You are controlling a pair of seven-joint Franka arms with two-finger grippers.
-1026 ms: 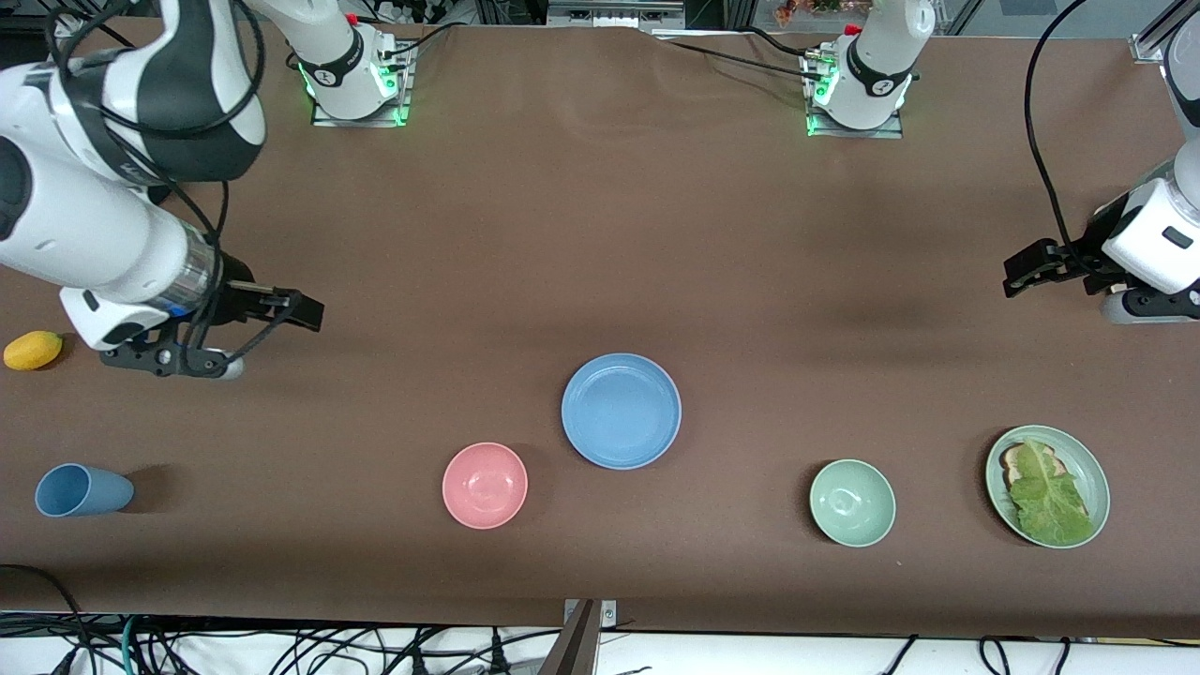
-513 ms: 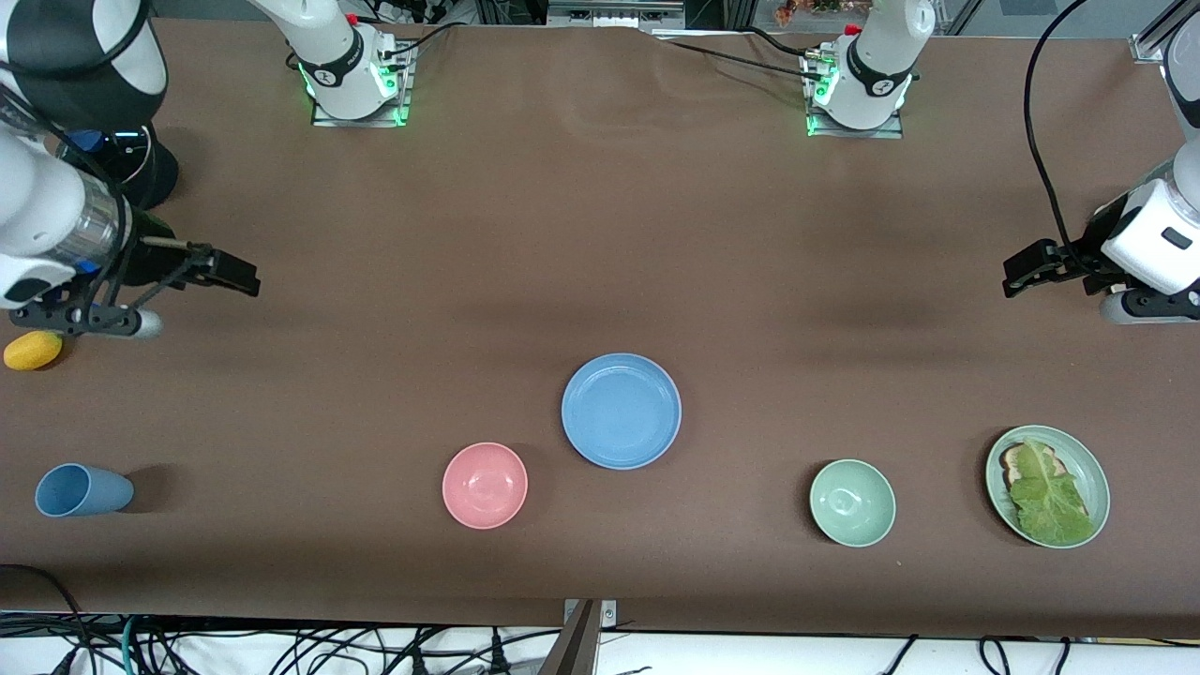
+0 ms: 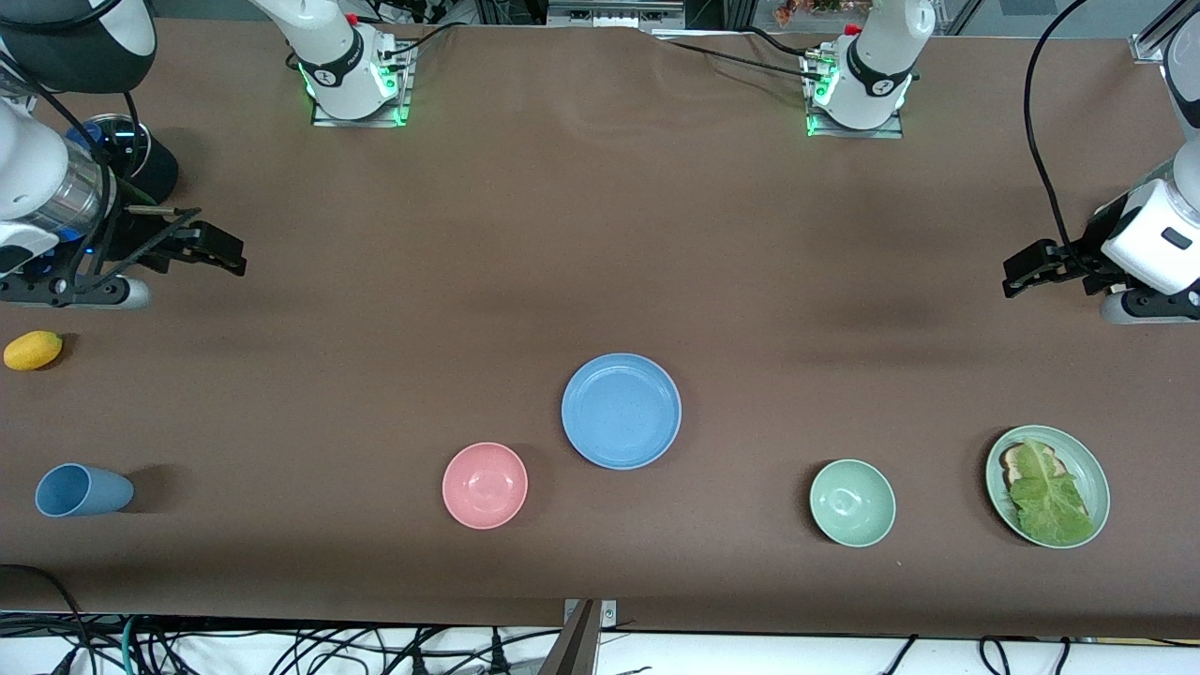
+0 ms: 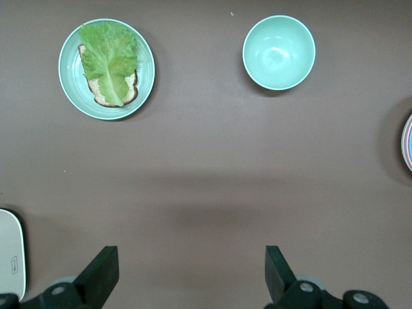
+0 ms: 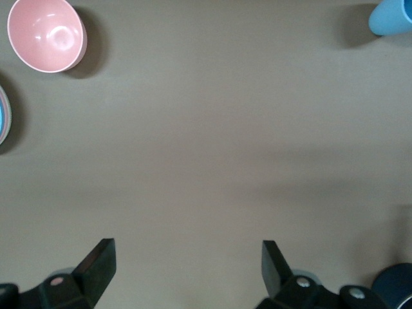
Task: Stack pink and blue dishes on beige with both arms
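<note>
The blue plate (image 3: 621,411) lies flat in the middle of the table. At the edge of the left wrist view a sliver of it (image 4: 409,143) shows a pink rim underneath. No separate pink or beige plate shows in the front view; whatever lies below the blue one is hidden. My right gripper (image 3: 220,251) hangs open and holds nothing over the bare cloth at the right arm's end (image 5: 187,273). At the left arm's end my left gripper (image 3: 1027,267) waits open over the cloth, with nothing in it (image 4: 192,277).
A pink bowl (image 3: 485,485) sits beside the blue plate, nearer the camera. A pale green bowl (image 3: 852,502) and a green plate with lettuce on bread (image 3: 1047,486) lie toward the left arm's end. A blue cup (image 3: 80,490) and a yellow fruit (image 3: 33,350) lie at the right arm's end.
The right arm has drawn back from the table's middle toward its own end, gripper open throughout. The left arm and all the dishes have stayed still.
</note>
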